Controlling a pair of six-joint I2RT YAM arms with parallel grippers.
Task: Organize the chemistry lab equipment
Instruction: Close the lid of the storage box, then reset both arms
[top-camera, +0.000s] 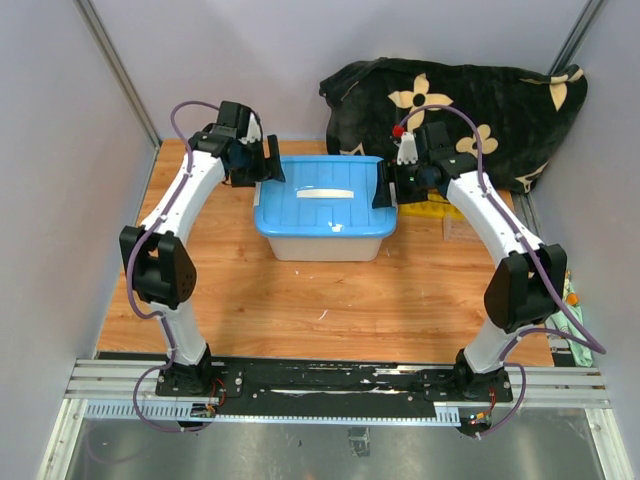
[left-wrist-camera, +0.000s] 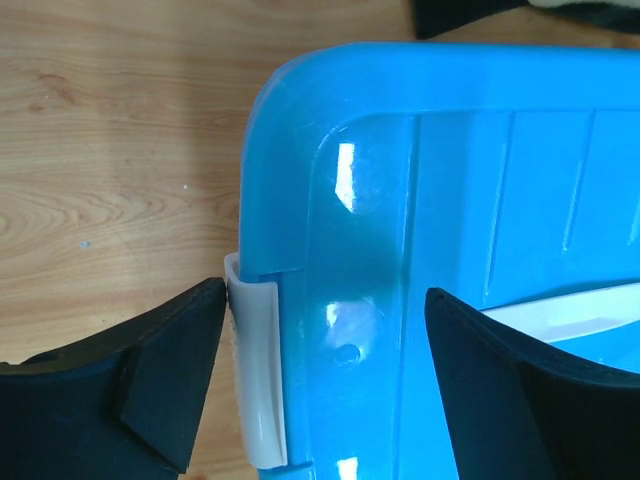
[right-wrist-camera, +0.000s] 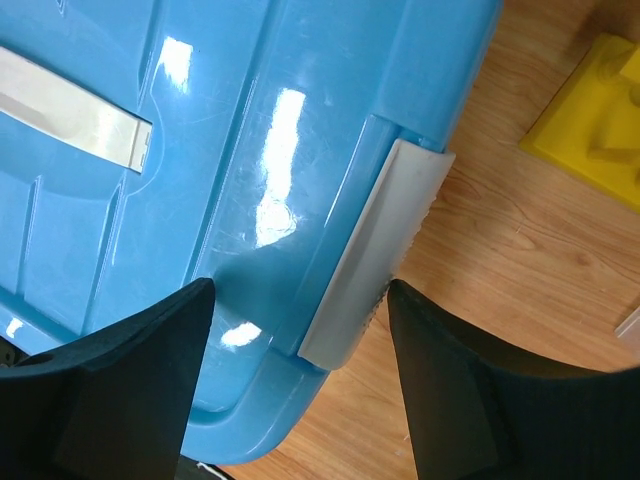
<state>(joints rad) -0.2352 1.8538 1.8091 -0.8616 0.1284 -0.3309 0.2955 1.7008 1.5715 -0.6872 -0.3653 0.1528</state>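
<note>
Now, jaws spread at both ends of the tub (top-camera: 325, 243), task gear outside it.
The left gripper (left-wrist-camera: 325, 300) is wide open, straddling the left latch (left-wrist-camera: 258, 380) of the blue lid (top-camera: 320, 205), whose long axis runs left-right between the arms. The right gripper (right-wrist-camera: 300, 290) is open too, over the right latch (right-wrist-camera: 375, 250). The yellow holed tube rack (right-wrist-camera: 590, 120) sits on the table (top-camera: 300, 310) just right of the tub, nearer the right arm.

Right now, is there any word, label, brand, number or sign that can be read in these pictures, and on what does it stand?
None can be read.
The blue lid carries no print, only a plain white strip.
The black cloth shows flower shapes, not letters.
The yellow rack, where visible, shows no marking.
</note>
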